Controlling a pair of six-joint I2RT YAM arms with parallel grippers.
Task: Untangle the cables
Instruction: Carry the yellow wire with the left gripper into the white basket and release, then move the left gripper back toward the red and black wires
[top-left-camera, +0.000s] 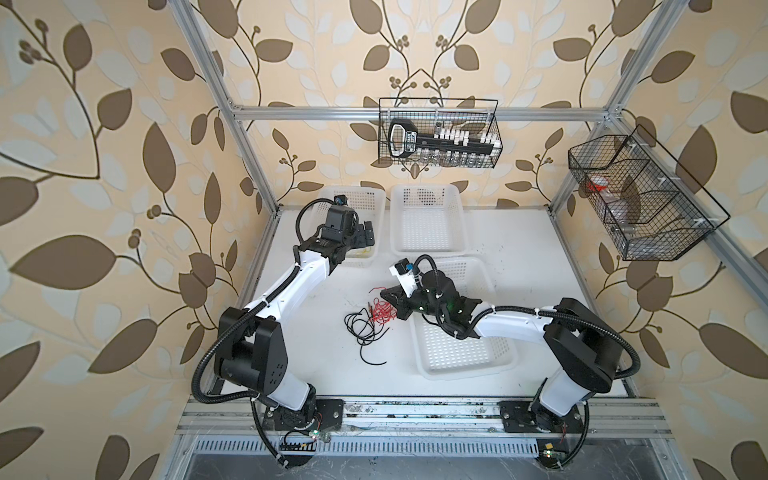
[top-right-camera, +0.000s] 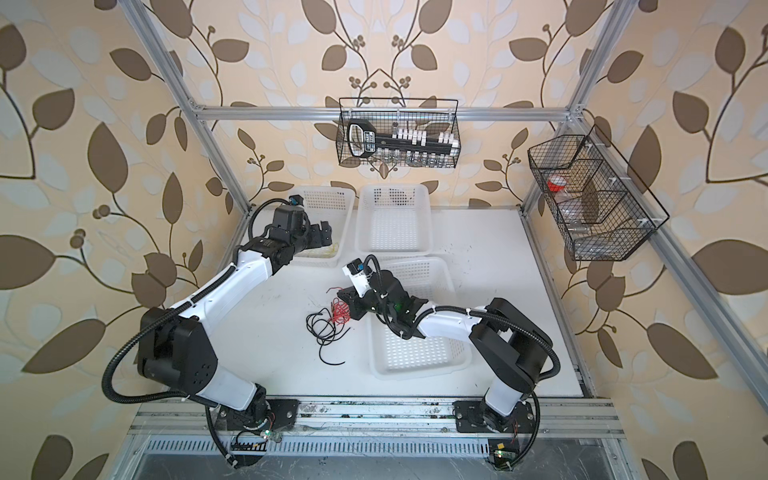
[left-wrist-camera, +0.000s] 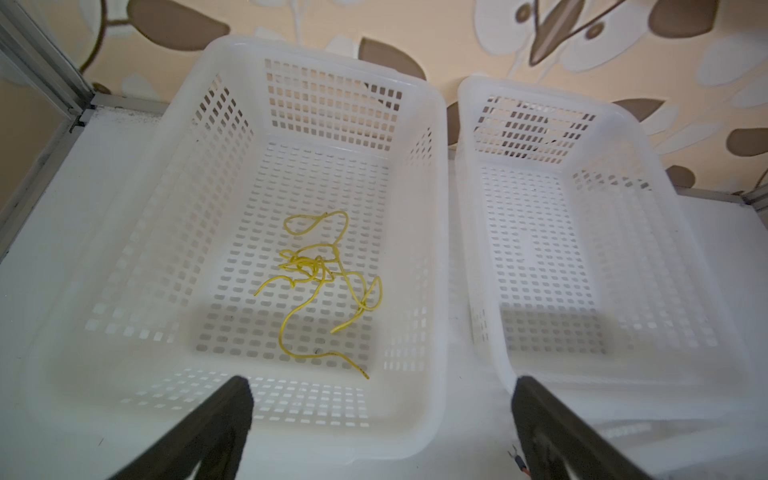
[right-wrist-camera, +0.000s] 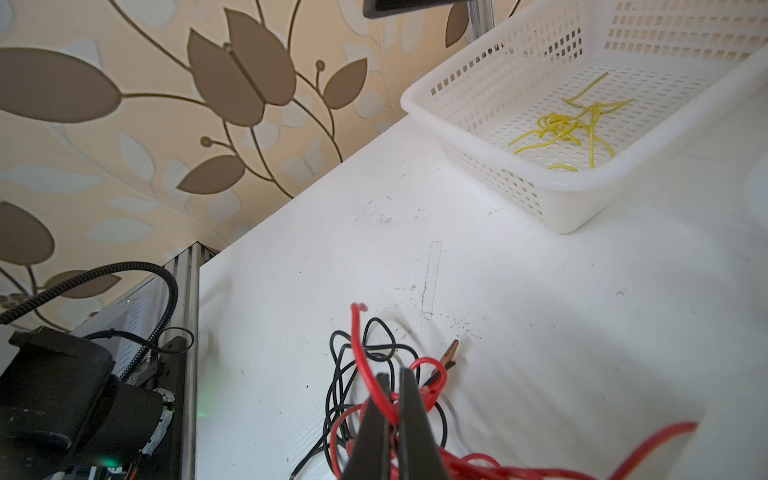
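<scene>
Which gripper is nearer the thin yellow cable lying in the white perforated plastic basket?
Left. The left gripper hangs open over the white perforated basket holding the thin yellow cable. The right gripper is away at mid-table, shut on the thin red cable.

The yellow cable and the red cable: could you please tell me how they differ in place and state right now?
The yellow cable lies alone in a white basket; the red cable is over the table, mixed with the black cable. The yellow cable is free, below the open left gripper; the red cable is pinched by the shut right gripper. Both are thin, curly wires.
</scene>
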